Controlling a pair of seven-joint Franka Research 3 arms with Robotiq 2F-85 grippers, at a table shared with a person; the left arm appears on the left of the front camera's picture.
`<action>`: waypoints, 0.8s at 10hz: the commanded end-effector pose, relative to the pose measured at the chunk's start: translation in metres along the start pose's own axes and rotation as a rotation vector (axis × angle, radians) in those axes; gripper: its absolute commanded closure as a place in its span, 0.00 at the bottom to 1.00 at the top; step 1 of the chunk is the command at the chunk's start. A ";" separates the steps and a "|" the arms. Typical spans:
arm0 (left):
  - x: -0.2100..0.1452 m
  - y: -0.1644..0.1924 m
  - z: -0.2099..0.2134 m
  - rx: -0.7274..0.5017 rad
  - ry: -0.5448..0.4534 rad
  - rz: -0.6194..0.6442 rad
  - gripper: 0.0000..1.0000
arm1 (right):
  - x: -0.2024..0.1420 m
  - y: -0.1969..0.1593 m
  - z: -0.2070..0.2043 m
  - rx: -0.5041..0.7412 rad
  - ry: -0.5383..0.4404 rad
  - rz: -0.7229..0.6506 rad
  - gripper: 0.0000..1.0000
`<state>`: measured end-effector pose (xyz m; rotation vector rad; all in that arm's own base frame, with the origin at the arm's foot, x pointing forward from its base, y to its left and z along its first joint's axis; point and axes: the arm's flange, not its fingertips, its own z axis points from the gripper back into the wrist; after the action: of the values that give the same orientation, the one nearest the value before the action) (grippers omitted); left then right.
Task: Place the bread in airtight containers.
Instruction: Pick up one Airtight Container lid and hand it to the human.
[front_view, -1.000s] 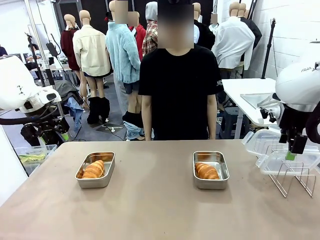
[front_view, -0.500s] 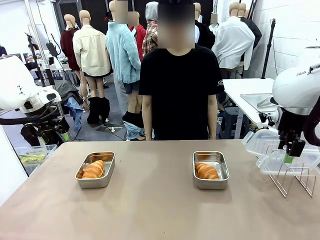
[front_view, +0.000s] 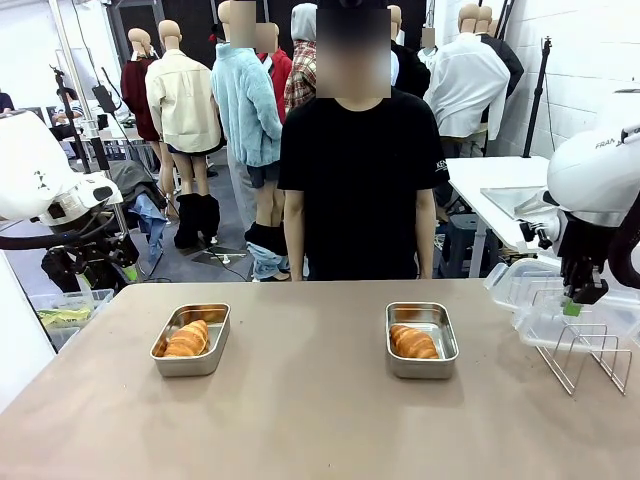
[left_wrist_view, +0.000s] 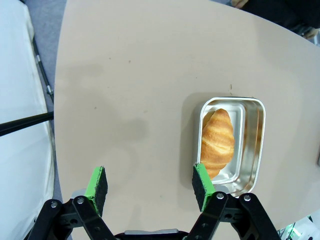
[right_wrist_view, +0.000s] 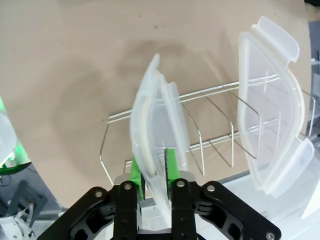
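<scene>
Croissants number two in the front view: the left croissant (front_view: 187, 339) lies in the left tin (front_view: 185, 366), the right croissant (front_view: 413, 342) in the right tin (front_view: 421, 369). Both tins sit uncovered and well apart on the tabletop (front_view: 300, 430). At far right, the right jaws hang over a wire rack (front_view: 592, 358).

In the left wrist view, the left jaws are spread wide and empty above the tabletop, near one tin holding one croissant.

In the right wrist view, two clear lids stand in the rack. The right jaws pinch the near lid (right_wrist_view: 157, 120); the far lid (right_wrist_view: 270, 115) stands free.
</scene>
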<state>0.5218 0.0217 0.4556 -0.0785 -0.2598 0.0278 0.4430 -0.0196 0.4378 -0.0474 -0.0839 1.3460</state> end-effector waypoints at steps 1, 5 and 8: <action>-0.001 0.000 0.002 0.002 -0.003 0.001 0.12 | -0.002 -0.005 0.004 -0.001 -0.010 0.011 1.00; -0.001 0.000 0.002 0.002 -0.003 0.001 0.12 | 0.000 -0.004 0.020 -0.017 0.012 0.045 1.00; -0.001 0.000 0.002 0.002 -0.003 0.001 0.12 | 0.006 -0.008 0.056 -0.082 0.008 0.052 1.00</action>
<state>0.5218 0.0217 0.4556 -0.0785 -0.2598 0.0278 0.4461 -0.0148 0.4812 -0.1015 -0.1346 1.3731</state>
